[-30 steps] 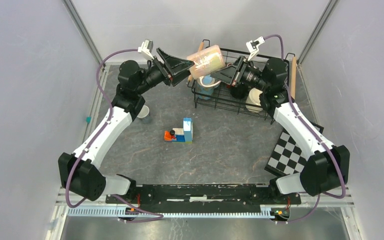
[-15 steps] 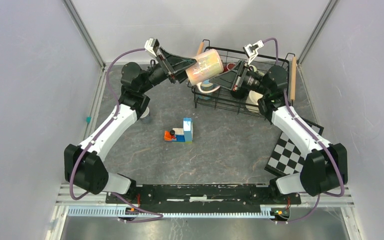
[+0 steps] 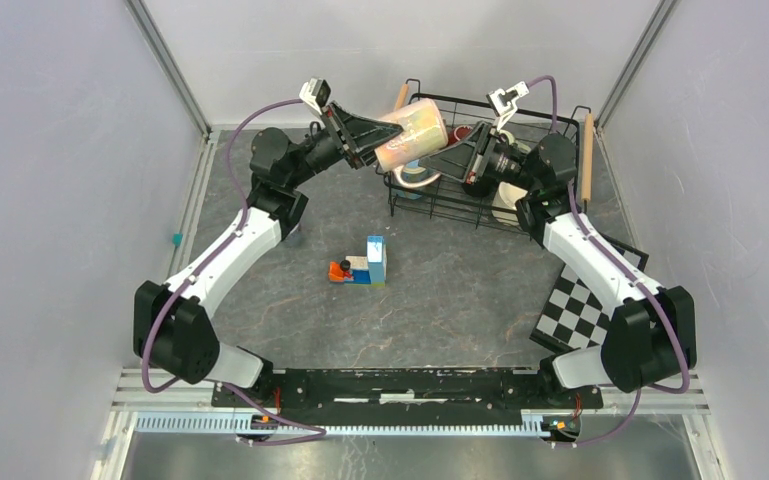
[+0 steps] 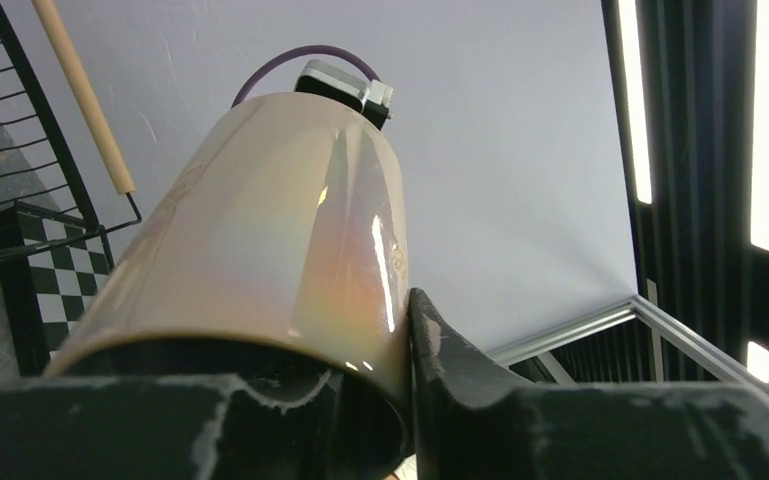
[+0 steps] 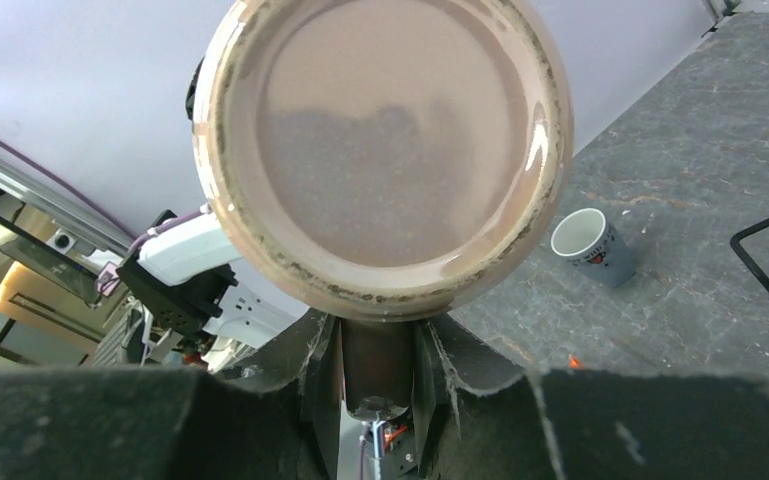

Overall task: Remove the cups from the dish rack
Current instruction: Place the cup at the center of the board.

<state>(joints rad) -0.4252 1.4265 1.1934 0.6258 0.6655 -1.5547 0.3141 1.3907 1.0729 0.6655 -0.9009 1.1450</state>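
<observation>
The glossy pink-beige mug (image 3: 412, 128) hung sideways, its handle pinched by the right gripper (image 3: 444, 152) and its rim straddled by the left gripper (image 3: 380, 136) with its hold unclear, over the dish rack (image 3: 587, 150) holding other mugs (image 3: 415, 180).

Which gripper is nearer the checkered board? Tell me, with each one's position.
Right. The right gripper holds the pink-beige mug above the dish rack, back-left of the checkered board; the left gripper is farther left, at the mug's other end.
</observation>
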